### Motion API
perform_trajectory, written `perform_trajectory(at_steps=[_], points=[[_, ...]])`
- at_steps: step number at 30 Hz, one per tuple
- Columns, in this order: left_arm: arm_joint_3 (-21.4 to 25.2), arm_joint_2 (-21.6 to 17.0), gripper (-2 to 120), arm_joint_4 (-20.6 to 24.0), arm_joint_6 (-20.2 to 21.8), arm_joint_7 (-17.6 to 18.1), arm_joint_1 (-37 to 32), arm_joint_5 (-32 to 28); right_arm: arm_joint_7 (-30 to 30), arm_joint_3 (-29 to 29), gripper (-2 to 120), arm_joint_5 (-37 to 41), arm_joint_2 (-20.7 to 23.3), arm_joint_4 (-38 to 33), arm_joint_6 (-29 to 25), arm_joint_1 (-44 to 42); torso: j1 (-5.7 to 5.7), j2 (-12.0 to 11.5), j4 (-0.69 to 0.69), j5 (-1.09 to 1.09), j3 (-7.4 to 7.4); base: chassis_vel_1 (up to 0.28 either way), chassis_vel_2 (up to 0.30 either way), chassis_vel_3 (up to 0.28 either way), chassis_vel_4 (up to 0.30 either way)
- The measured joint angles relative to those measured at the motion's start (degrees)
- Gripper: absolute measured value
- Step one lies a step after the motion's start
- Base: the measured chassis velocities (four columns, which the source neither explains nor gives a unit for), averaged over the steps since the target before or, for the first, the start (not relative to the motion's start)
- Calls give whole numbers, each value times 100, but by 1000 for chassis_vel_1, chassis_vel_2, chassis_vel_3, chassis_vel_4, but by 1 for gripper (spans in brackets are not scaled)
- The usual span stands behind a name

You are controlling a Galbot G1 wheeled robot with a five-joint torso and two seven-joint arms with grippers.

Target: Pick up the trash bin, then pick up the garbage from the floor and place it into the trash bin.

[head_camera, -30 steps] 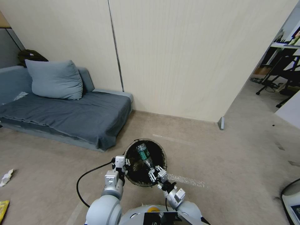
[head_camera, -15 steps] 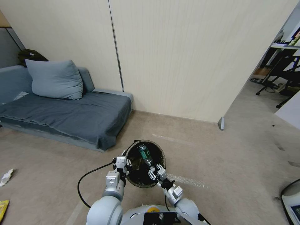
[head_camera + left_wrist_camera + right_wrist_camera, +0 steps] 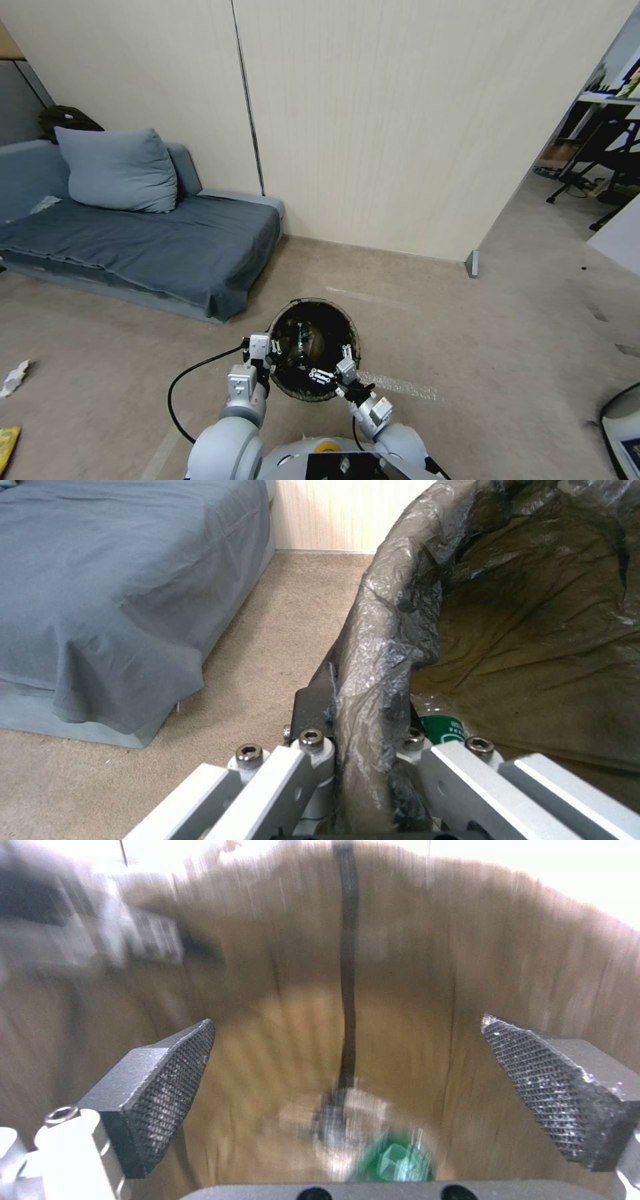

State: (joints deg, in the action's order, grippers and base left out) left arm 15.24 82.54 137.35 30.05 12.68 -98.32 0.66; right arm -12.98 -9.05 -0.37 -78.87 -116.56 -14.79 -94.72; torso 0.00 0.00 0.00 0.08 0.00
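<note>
Ahead, bare carpet (image 3: 467, 347) runs to the wall (image 3: 400, 133), sofa (image 3: 147, 247) leftward. Left gripper (image 3: 267, 350) pinches the trash bin (image 3: 347, 327) rim; right gripper (image 3: 330, 372), spread, hangs over its mouth, bottle (image 3: 393, 1160) lying inside below.

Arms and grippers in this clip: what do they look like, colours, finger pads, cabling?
Both arms are glossy silver-grey with rounded shells. The left gripper and right gripper have pale grey metal linkage fingers fastened with dark hex-socket screws. The right gripper's fingers end in dark wedge-shaped pads with a fine cross-hatched grip texture. A black cable loops from the left wrist back to the forearm.
</note>
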Motion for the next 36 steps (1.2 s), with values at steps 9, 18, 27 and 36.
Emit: perform_trajectory(at_steps=[9, 18, 27, 36], points=[[77, -17, 3, -53, -61, 5, 14, -81, 245, 119, 100, -281, -99, -903, -72, -225, 0, 0, -2, 3, 0, 0, 0, 0, 0], [172, -21, 3, -145, -80, 40, 29, -88, 790, -399, 100, -655, -414, -1843, -128, -616, 0, 0, 0, -6, 0, 0, 0, 0, 0], [305, 3, 3, -126, -119, 63, -19, -98, 1221, -781, 100, -720, -727, -1717, -235, -704, 0, 0, 0, -7, -1, 0, 0, 0, 0], [445, -16, 3, -121, -187, 136, -9, -233, 1403, -1252, 100, -616, -1014, -1350, -371, -642, 0, 0, 0, -8, -1, 0, 0, 0, 0]])
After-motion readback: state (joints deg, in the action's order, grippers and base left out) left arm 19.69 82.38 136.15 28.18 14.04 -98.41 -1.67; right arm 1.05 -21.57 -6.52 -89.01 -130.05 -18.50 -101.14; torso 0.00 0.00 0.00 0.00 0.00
